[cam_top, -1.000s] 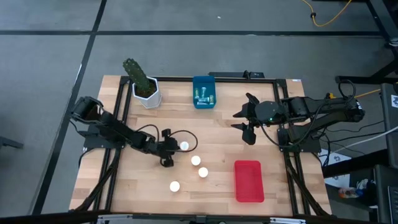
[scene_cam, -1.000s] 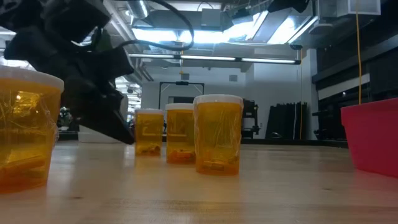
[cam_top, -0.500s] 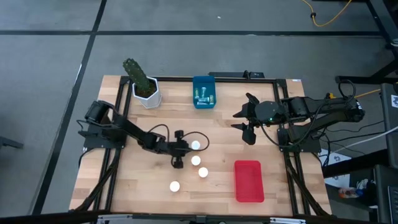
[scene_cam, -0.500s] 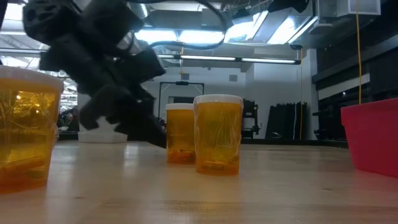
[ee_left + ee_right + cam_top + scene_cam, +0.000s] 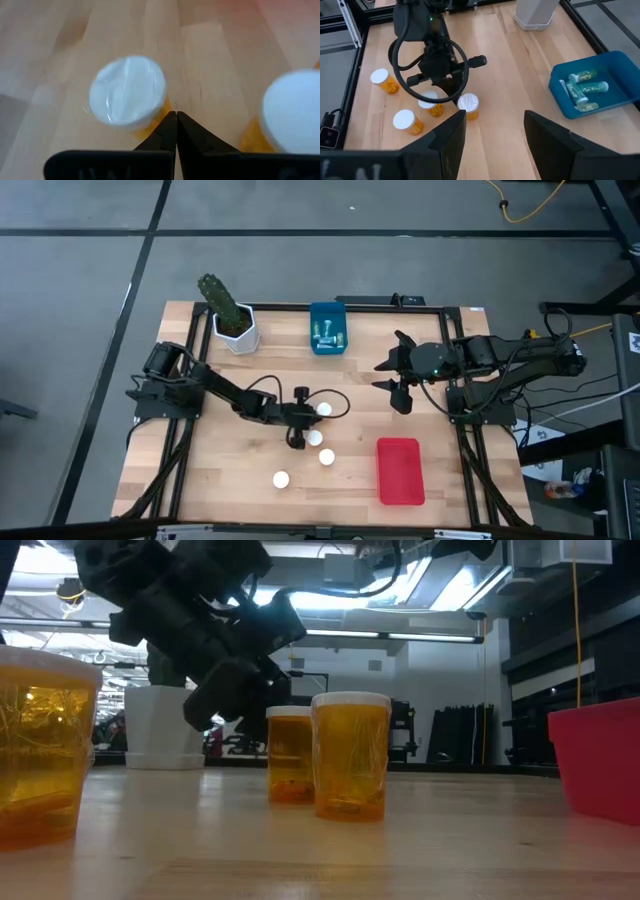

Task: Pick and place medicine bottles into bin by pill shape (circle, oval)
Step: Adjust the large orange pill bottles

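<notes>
Left pincer (image 5: 300, 418) beside an orange bottle (image 5: 324, 410)
The pincer is closed, empty; the right pincer (image 5: 392, 370) is held open at 2 o'clock.

Two dark six-joint arms on black frame mounts

The left arm (image 5: 215, 392) trails a looping black cable; the right arm (image 5: 500, 360) shows a small green light, and each dark end effector has two tapered fingers.

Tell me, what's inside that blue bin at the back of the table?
The blue bin holds small pale greenish medicine bottles with white caps, lying on their sides. About four show; the pills inside them can't be made out.
</notes>
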`<control>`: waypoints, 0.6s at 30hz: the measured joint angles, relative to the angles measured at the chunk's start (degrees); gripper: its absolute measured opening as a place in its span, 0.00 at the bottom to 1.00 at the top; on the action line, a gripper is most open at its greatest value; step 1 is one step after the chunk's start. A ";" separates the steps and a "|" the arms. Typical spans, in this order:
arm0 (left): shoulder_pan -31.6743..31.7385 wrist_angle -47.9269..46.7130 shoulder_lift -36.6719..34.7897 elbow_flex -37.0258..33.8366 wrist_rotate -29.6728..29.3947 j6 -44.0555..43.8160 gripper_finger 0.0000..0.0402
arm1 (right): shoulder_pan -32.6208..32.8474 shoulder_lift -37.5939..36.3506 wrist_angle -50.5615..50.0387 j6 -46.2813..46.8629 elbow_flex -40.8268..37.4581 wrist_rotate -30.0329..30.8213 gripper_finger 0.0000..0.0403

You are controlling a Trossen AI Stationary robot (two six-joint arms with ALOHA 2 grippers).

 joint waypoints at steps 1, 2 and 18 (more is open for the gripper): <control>-0.12 -1.09 -0.04 0.00 0.01 -0.44 0.00 | 0.00 0.00 0.00 0.00 0.00 0.00 0.50; -0.37 -2.56 -0.23 0.00 0.01 -1.07 0.00 | 0.02 0.00 0.00 0.00 0.00 0.00 0.50; -14.90 -41.05 -19.78 0.00 -4.03 -29.61 0.00 | 0.00 0.00 -0.39 -0.75 0.00 0.00 0.50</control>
